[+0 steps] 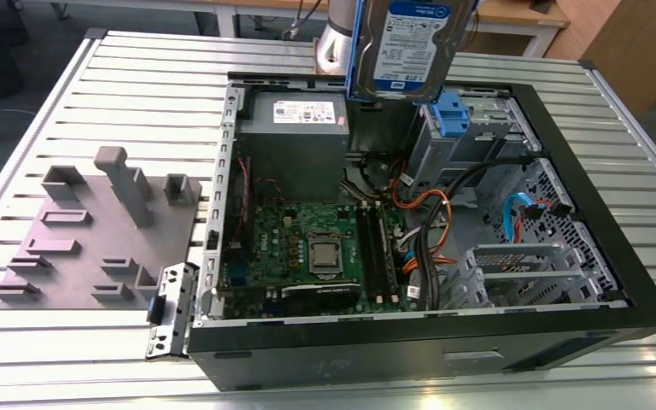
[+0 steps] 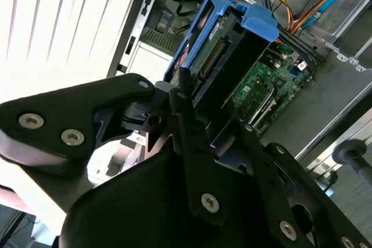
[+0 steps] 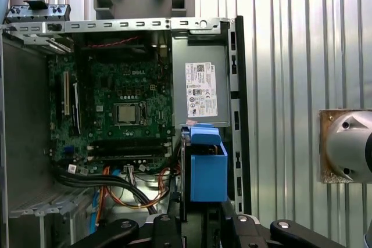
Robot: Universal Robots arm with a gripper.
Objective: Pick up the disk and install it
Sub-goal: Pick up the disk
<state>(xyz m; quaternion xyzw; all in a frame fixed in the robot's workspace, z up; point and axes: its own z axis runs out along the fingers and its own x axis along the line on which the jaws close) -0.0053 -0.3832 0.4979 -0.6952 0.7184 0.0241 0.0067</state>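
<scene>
**Held aloft, not yet installed**

The gripper [image 2: 206, 108] has its fingers [image 2: 183, 100] clamped on the disk [image 1: 410, 41], which hangs on edge above the computer case [image 1: 419, 350], near the drive cage [image 1: 488, 120]. Pick-up looks done; installing, I judge, calls for squaring its blue rails to the cage.

Below me sits an open case [image 1: 396, 346] on a slatted table [image 1: 134, 77]: power supply [image 1: 294, 145] nearest, then motherboard [image 1: 294, 235] and orange cables [image 1: 442, 213]. Well aside lies a grey fixture [image 1: 89, 248].
</scene>
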